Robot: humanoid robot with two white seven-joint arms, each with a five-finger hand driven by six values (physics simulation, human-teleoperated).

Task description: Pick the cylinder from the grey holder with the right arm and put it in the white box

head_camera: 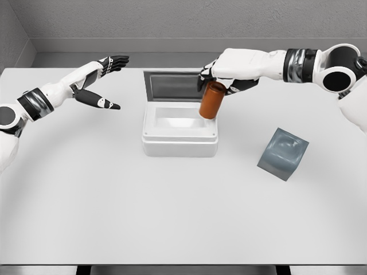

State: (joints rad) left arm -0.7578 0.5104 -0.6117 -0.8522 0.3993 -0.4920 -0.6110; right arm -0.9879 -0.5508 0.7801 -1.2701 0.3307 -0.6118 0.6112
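Note:
An orange-brown cylinder [212, 100] hangs slightly tilted over the right rim of the white box [180, 143], its lower end just above the box's hollow. My right hand [221, 81] is shut on the cylinder's top end, its arm reaching in from the right. The box stands at the table's middle with its dark lid [172, 86] open behind it. The grey holder [282, 153] lies to the box's right, with nothing in it. My left hand [106, 80] hovers open at the upper left, fingers spread, holding nothing.
The white table [114, 206] stretches wide in front of the box. A grey wall runs behind the table's far edge.

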